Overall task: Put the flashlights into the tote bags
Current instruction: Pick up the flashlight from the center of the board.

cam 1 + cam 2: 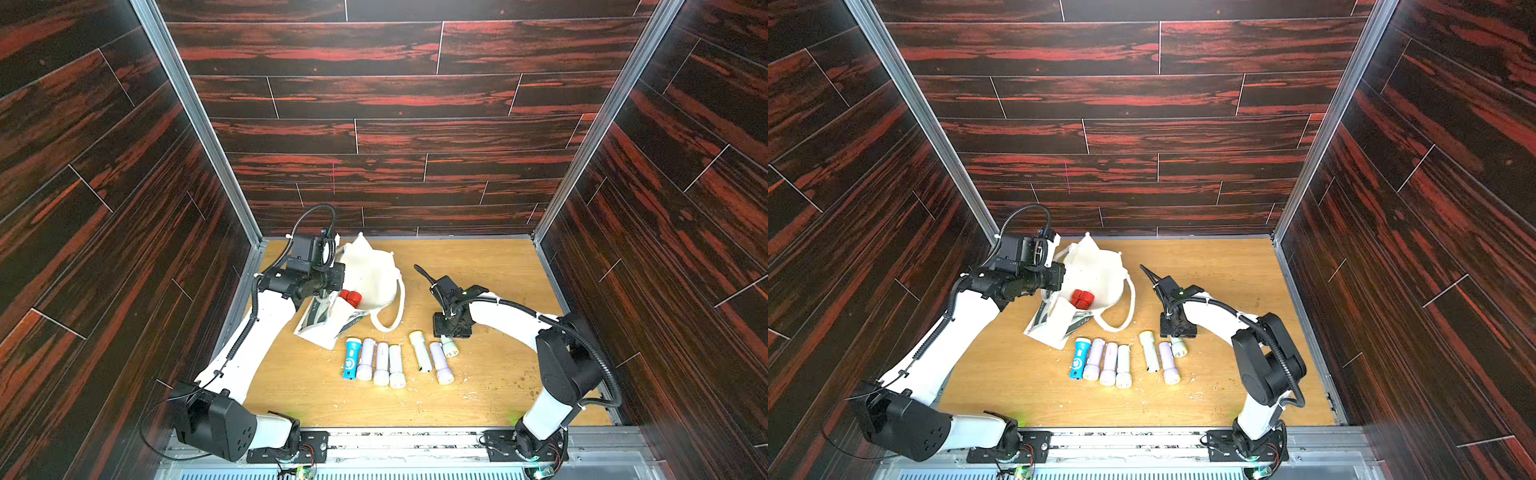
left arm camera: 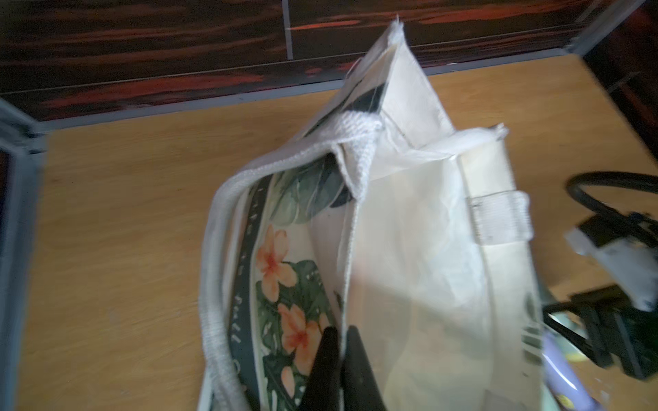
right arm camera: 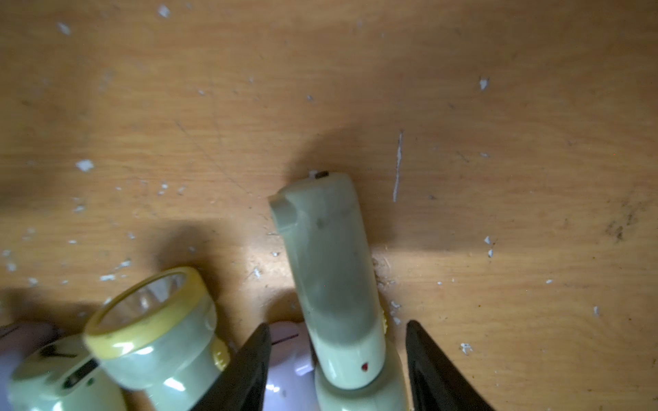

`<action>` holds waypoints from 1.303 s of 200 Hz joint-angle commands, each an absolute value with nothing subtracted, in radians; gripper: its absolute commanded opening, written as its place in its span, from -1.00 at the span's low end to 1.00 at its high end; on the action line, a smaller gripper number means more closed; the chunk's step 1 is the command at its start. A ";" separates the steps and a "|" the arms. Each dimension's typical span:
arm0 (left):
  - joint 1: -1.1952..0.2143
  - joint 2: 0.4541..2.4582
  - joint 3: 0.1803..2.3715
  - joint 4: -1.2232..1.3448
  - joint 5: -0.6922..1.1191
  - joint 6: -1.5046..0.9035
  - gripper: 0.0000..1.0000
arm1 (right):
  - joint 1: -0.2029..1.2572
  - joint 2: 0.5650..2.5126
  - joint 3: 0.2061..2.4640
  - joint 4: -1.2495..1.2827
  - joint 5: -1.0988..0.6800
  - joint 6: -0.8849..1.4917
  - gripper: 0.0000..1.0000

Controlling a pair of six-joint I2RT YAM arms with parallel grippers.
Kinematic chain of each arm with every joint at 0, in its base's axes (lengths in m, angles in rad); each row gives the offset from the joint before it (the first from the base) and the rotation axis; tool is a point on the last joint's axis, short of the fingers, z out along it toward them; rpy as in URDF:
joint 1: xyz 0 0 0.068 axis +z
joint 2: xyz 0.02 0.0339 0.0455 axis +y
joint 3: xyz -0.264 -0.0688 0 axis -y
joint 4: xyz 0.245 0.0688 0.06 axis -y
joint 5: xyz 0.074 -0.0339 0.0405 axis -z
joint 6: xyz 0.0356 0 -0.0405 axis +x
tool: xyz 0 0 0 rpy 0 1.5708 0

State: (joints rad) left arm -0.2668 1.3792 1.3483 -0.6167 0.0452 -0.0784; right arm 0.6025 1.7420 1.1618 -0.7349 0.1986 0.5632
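While left tool pinches bag rim, right tool straddles flashlight, table beyond

Dark planked walls streaked with red grain enclose the cell on three sides, joined at the back corners by grey metal posts. The light wooden tabletop is scuffed and dotted with white flecks; a metal rail runs along its near edge

Robot test cell, laboratory type. Evidence: enclosing walls clad in dark red-black wood-grain panels, aluminium corner posts, a scuffed wooden tabletop, and a left arm and right arm bolted to a metal rail along the front edge.
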 commanded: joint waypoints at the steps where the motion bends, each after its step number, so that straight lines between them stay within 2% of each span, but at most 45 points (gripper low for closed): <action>1: -0.267 1.381 1.333 -0.651 -0.118 -0.070 -1.00 | 0.597 1.778 1.182 -0.772 0.209 0.557 0.21; 52: -0.267 1.403 1.342 -0.672 -0.241 -0.077 -1.00 | 0.595 1.811 1.189 -0.773 0.216 0.553 0.15; 168: -0.267 1.402 1.342 -0.675 -0.184 -0.081 -1.00 | 0.583 1.888 1.216 -0.752 0.212 0.538 -0.05; 260: -0.267 1.404 1.344 -0.676 -0.169 -0.081 -1.00 | 0.579 1.839 1.196 -0.765 0.232 0.535 -0.25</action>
State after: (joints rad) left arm -0.2668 1.3926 1.3468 -0.6285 -0.1829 -0.0792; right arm 0.5869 1.8568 1.1995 -0.7372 0.2127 0.5369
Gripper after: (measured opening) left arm 0.074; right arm 0.407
